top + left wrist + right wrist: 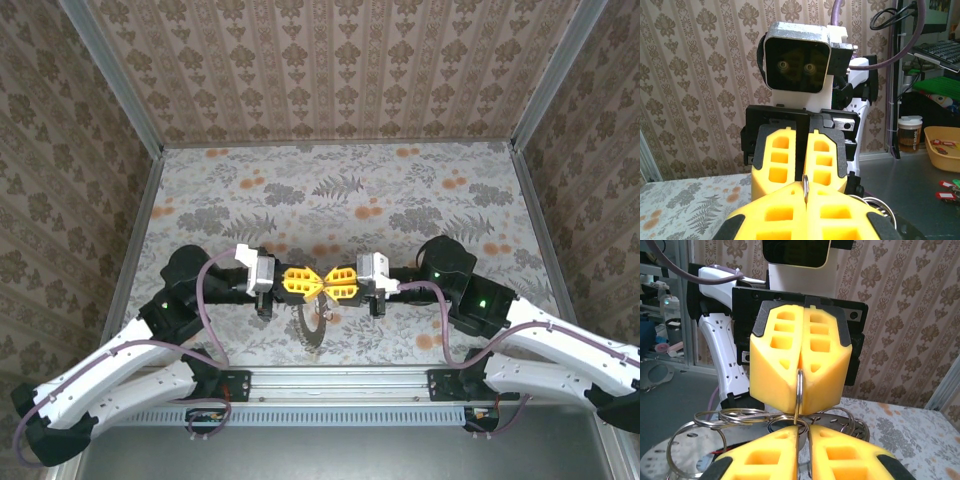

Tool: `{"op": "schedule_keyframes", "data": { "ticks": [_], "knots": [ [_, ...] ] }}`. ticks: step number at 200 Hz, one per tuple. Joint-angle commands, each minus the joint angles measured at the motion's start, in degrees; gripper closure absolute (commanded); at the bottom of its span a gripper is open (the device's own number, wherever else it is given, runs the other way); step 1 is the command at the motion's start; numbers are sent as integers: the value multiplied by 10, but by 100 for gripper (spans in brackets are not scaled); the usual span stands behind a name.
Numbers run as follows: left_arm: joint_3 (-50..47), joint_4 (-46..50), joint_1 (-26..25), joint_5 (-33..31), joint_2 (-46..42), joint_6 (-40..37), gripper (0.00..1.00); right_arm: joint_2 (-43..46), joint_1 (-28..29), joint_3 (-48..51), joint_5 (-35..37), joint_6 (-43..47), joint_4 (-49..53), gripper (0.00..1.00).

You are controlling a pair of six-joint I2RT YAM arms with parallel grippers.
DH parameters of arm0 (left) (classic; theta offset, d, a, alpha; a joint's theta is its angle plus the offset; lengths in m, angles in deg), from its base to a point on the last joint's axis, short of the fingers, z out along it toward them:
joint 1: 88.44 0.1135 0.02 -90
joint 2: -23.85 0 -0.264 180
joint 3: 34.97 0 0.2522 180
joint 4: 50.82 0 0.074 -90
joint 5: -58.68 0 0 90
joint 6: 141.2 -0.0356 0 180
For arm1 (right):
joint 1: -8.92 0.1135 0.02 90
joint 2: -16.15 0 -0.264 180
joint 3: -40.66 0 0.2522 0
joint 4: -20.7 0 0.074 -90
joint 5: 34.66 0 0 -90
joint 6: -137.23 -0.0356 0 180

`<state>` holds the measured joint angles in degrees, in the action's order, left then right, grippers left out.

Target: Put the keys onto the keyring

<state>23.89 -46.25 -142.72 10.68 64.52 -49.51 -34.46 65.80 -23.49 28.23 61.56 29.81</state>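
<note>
Arms: I see the white left arm (110,365) and the white right arm (560,345), each trailing a purple cable. They rise from the near edge of the flower-patterned worktop (400,200) and bend inward toward each other.
Ring cluster: a bunch of loose silvery metal rings (312,330) hangs in the air above the worktop, midway between the left and right edges and just under the fingertips.
Keyring: the thin silvery split metal ring (799,390) stands edge-on between the two sets of yellow fingertips. It is above the cluster, and other rings loop around it.
Left gripper: the left gripper (312,283) has its yellow block fingers pressed together, and one side of the keyring is pinched in their seam.
Right gripper: the right gripper (332,283) meets the left one tip to tip. Its yellow fingers stand close on either side of the keyring's opposite side, with a sliver of gap showing. I cannot tell whether they pinch it.
Far worktop: the floral cover runs on to the far edge.
Walls: beige patterned wallpaper panels (330,60) stand along the far, left and right edges.
</note>
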Motion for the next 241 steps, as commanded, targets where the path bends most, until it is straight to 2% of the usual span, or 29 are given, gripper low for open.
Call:
{"op": "schedule_keyframes", "data": {
  "ticks": [1,65,97,120,161,182,200,227,241],
  "knots": [
    [21,-15,3,-14,-6,-14,100,14,2,6,-17,-9,-26,85],
    [32,10,1,-16,12,-22,100,14,2,5,-19,-11,-33,86],
    [41,31,-7,-22,27,-37,100,10,2,7,-15,-10,-38,91],
    [64,97,-23,-48,39,-71,100,11,2,8,-10,-8,-37,100],
    [132,262,-46,-140,56,-129,100,10,1,9,3,10,-17,100],
    [168,329,-52,-184,61,-150,91,8,1,8,17,16,-5,100],
    [192,372,-57,-207,68,-164,89,-2,1,-4,31,22,21,100],
    [215,417,-61,-228,90,-177,90,-10,1,-9,35,26,32,100],
    [223,433,-63,-230,104,-181,100,-12,1,-12,41,28,39,100]
  ]
}}
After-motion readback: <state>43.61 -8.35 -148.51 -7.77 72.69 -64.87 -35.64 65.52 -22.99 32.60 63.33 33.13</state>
